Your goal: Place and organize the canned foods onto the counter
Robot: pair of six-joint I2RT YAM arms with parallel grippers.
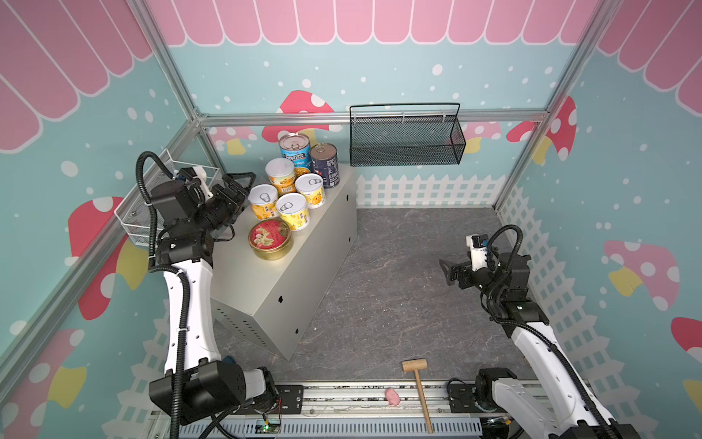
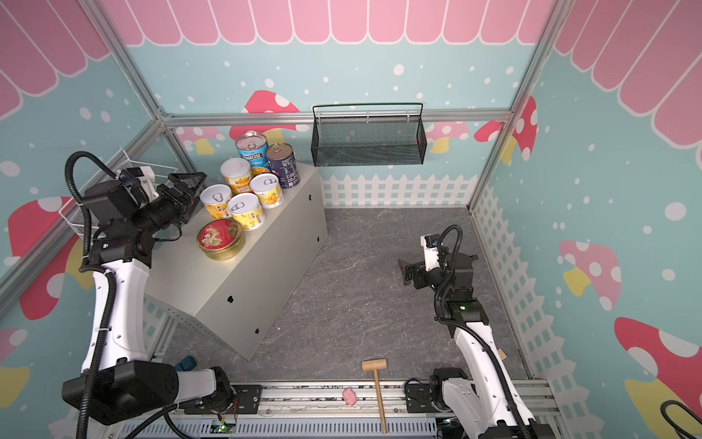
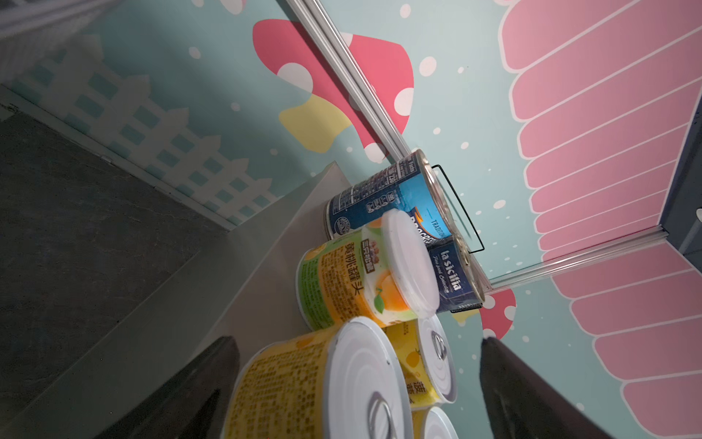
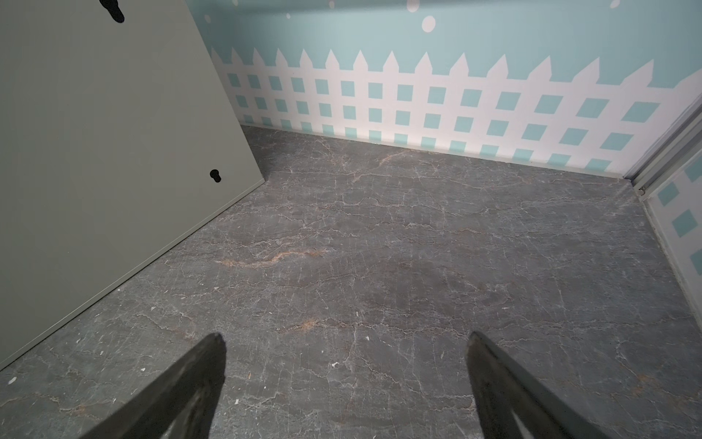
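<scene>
Your left gripper [image 1: 245,184] sits upper left of frame, jaws spread wide, empty. All seven canned foods [image 1: 292,182] stand upright on counter [image 1: 262,292], bunched at its far end. Nearest yellow can [image 1: 263,201] lies just right of those jaws. Your right gripper [image 1: 448,271], right of frame, gapes empty too, well apart from them. Left arm nearer.

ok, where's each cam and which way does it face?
Top views: high at the front, looking down; both arms, left gripper and right gripper show.
Left wrist: on left arm, looking past its open fingers at the cans on the counter.
Right wrist: on right arm, looking past its open fingers at floor and counter side.
Shared: counter in all; cans in top views and left wrist.
</scene>
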